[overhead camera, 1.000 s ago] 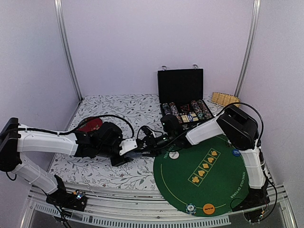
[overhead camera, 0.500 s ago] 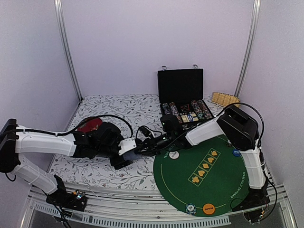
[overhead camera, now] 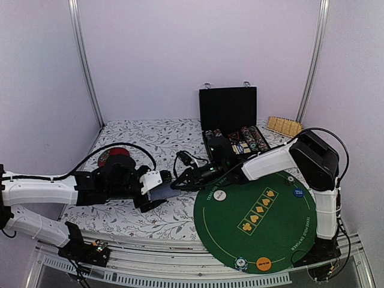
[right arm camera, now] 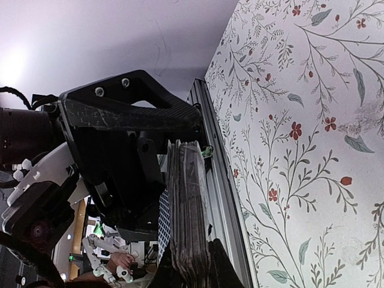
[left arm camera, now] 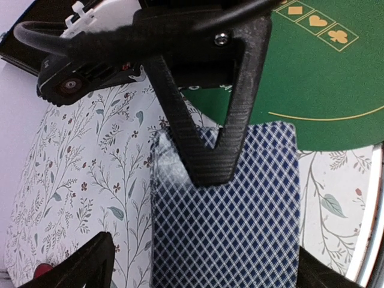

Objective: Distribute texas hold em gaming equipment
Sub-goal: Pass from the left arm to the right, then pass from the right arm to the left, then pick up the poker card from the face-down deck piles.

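A deck of playing cards (overhead camera: 162,191) with a blue-grey diamond-patterned back hangs just above the floral cloth, left of the green mat (overhead camera: 258,222). My right gripper (overhead camera: 179,182) is shut on its far end; one black finger lies across the card back (left arm camera: 210,120). In the right wrist view the stacked card edges (right arm camera: 189,210) sit clamped between the right gripper (right arm camera: 193,267) jaws. My left gripper (left arm camera: 204,273) is open, its fingertips (left arm camera: 84,270) wide on either side of the deck (left arm camera: 234,222). On the mat lie a white disc (overhead camera: 220,195), a blue disc (overhead camera: 298,192), an orange disc (overhead camera: 263,263) and a striped chip (overhead camera: 241,263).
An open black case (overhead camera: 231,108) with rows of chips stands at the back. A red dish (overhead camera: 114,157) lies behind the left arm. A woven tan piece (overhead camera: 284,125) sits at the back right. The table's metal front rail (right arm camera: 219,198) runs close by.
My left gripper's jaws have opened off the deck and the left arm has risen a little. My right gripper has shut on the deck's far end.
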Robot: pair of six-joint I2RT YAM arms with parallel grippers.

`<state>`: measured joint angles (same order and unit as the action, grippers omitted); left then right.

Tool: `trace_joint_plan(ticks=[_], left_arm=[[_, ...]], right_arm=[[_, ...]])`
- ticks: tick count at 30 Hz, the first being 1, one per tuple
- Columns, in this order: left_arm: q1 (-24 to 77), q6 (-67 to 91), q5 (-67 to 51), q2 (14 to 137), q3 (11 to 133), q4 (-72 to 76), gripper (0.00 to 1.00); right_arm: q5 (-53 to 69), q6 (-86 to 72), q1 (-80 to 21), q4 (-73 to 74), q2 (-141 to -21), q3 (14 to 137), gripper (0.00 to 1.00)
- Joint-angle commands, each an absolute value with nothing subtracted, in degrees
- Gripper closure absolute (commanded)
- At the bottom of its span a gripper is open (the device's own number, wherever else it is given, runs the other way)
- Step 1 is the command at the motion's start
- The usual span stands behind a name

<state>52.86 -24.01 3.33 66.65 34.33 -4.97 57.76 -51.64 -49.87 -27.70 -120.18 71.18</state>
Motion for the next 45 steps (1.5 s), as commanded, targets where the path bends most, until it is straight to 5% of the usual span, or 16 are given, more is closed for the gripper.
trace_joint_plan(ticks=[1,6,16,21,28,39,45], left_arm=[[53.2,-24.9,4.6,67.4,33.2,-1.2,0.11],[53.4,-24.0,4.3,68.0,33.9,-1.1,0.27],[53.9,-23.6,2.5,70.0,34.7,-1.5,0.39],[54.1,-23.2,2.2,69.8,35.3,-2.1,0.47],[54.1,-23.4,2.8,69.8,35.1,-1.8,0.48],[54.1,-23.9,5.5,70.0,35.1,-1.8,0.51],[54.1,-24.0,5.7,70.0,35.1,-1.8,0.51]], right_arm=[[58.9,-52.0,-50.3,-29.6,-117.9,70.5,0.98],[58.7,-52.2,-50.3,-30.0,-117.9,70.5,0.98],[58.7,-52.7,-50.5,-30.7,-117.8,70.4,0.97],[54.9,-51.6,-50.5,-28.7,-117.3,69.8,0.72],[53.0,-47.7,-51.2,-23.0,-118.6,72.9,0.56],[45.7,-38.4,-51.1,-8.3,-115.6,74.1,0.57],[44.1,-36.1,-50.6,-5.4,-113.9,73.9,0.67]])
